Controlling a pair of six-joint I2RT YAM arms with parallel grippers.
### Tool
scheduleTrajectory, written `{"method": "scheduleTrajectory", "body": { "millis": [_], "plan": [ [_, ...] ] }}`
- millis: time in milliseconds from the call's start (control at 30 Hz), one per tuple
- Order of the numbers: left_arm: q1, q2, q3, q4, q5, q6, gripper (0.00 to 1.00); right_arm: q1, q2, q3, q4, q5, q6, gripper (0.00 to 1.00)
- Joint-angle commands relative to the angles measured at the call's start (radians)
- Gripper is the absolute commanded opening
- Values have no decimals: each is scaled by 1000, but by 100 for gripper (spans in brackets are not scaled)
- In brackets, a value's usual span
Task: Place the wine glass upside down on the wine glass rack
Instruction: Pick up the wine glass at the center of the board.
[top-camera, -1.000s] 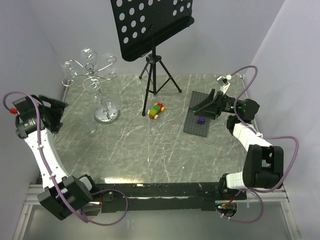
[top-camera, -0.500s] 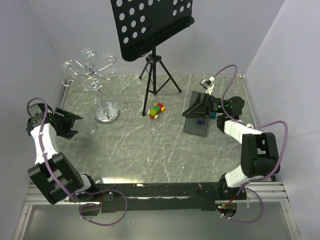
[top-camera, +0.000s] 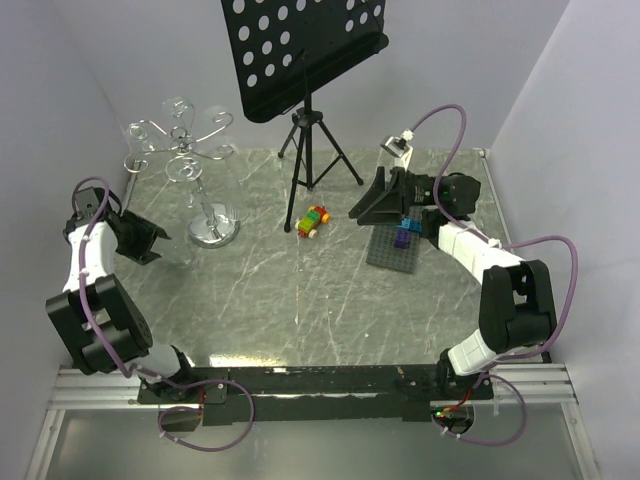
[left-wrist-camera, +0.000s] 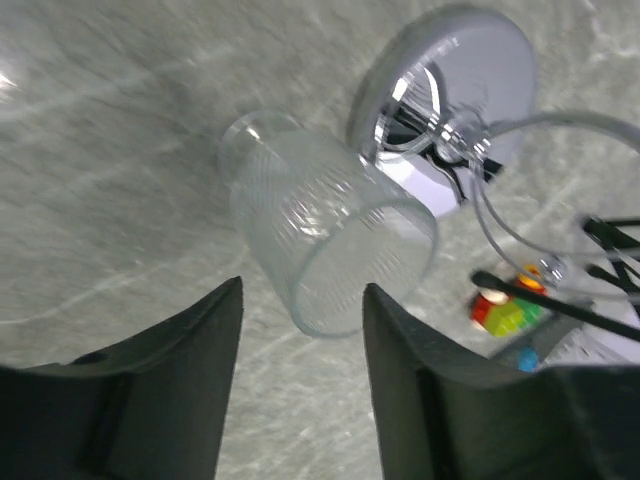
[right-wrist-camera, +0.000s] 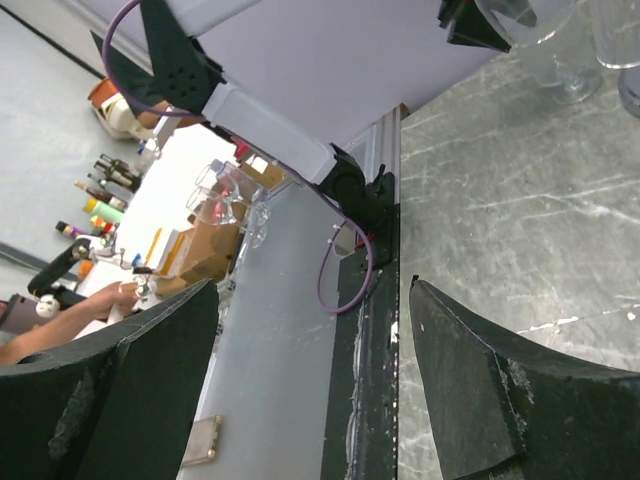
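The wine glass (left-wrist-camera: 330, 245), clear with a ribbed wall, stands on the marble just in front of my left gripper (left-wrist-camera: 302, 300), whose jaws are open and empty with the glass beyond their tips. In the top view the glass (top-camera: 186, 256) is faint, beside my left gripper (top-camera: 150, 240). The chrome wine glass rack (top-camera: 190, 150) stands behind it on its round mirror base (left-wrist-camera: 450, 80). My right gripper (top-camera: 365, 205) is open and empty, held above the table's right half and pointing left; its wrist view (right-wrist-camera: 308, 300) looks across at the table's near edge.
A black music stand (top-camera: 305, 60) on a tripod stands at the back centre. A small coloured toy (top-camera: 313, 221) lies mid-table. A grey baseplate (top-camera: 400, 250) with bricks lies at the right. The thin rim of another clear glass (left-wrist-camera: 560, 200) shows by the rack's base.
My left gripper has swung in from the far left edge toward the glass and rack. My right gripper has moved left, off the grey baseplate toward the table's middle.
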Motion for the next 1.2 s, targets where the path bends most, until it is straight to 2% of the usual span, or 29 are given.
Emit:
{"method": "scheduleTrajectory", "body": {
  "millis": [0,167,400,600,700,867,1067,1167],
  "plan": [
    [-10,24,72,-33,-107,21,54,12,6,52,341,-262,21,83],
    [-24,59,97,-65,-137,60,44,28,-2,59,344,-267,24,84],
    [-47,114,123,-67,-98,92,39,46,-9,75,344,-269,29,84],
    [-50,125,132,-88,-112,126,10,70,-32,72,344,-269,12,84],
    [-50,110,129,-108,-109,152,1,98,-48,84,344,-269,14,85],
    [-50,59,138,-148,-79,181,1,123,-51,179,342,-223,82,87],
    [-51,-15,143,-211,-23,227,1,118,-46,377,339,-70,214,93],
    [-61,-68,70,-187,39,221,1,104,-52,406,222,47,190,96]
  ]
}}
